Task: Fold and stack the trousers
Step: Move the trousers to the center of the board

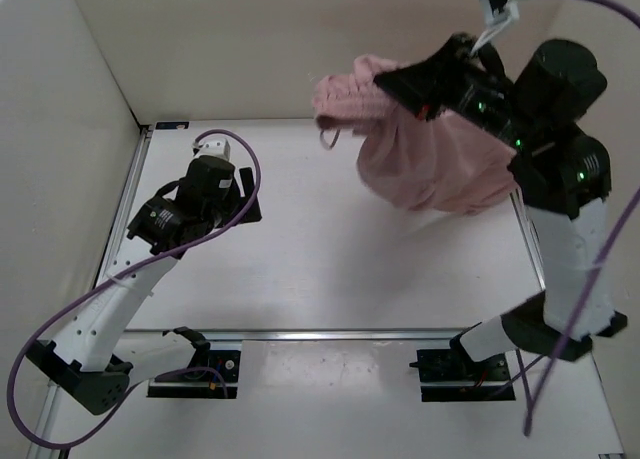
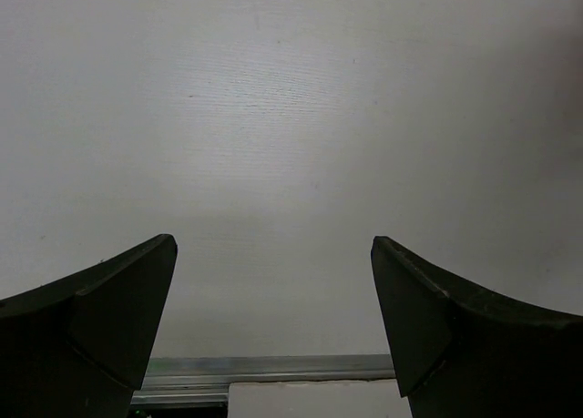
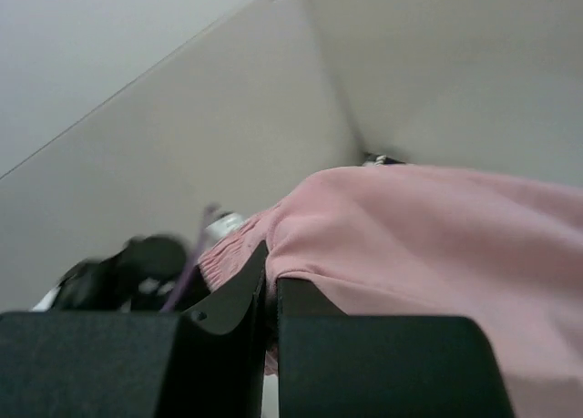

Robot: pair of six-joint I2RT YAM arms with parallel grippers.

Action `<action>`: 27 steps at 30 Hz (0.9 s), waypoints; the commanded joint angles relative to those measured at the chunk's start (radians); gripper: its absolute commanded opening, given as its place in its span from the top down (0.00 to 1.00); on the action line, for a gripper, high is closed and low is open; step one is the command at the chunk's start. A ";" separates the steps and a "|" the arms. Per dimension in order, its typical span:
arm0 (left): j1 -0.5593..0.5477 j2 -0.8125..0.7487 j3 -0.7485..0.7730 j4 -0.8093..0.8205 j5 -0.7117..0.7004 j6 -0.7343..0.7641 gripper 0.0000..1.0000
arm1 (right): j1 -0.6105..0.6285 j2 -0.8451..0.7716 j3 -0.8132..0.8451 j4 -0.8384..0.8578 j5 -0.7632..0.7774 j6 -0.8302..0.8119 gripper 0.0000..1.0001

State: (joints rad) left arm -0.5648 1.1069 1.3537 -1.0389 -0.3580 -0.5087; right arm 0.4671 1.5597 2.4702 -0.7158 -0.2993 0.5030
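Right gripper (image 3: 271, 277) clamped on gathered edge of trousers (image 1: 440, 164), raised high off table (image 1: 330, 269). Bulk bunched, hanging down under fingers toward far right. Left gripper (image 2: 273, 254) spread apart, holding nothing, well above the table, well apart leftward.

Plain dusty pink on the trousers (image 1: 430, 164). Tiny ribbed lines on the waistband (image 1: 345, 94). Black on the right claw (image 3: 271, 286) and the left claw (image 2: 273, 331). Flat white on the worktop (image 1: 330, 259). Purple on the cables (image 1: 257, 179). White and black on the arms (image 1: 110, 314). Small green lights (image 1: 518, 142) on the right arm (image 1: 570, 254). Pale grey-white on the walls (image 1: 60, 99). Silver on the rail (image 2: 273, 368).
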 commanded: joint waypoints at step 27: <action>-0.017 0.629 0.223 0.171 0.395 0.007 0.00 | -0.019 -0.659 -1.375 -0.286 0.453 0.172 0.02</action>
State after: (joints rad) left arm -0.5671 1.6287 1.4860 -0.9222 -0.0929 -0.4969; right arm 0.4362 0.9020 1.1141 -0.9779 0.1295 0.6399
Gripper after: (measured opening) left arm 0.988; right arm 0.918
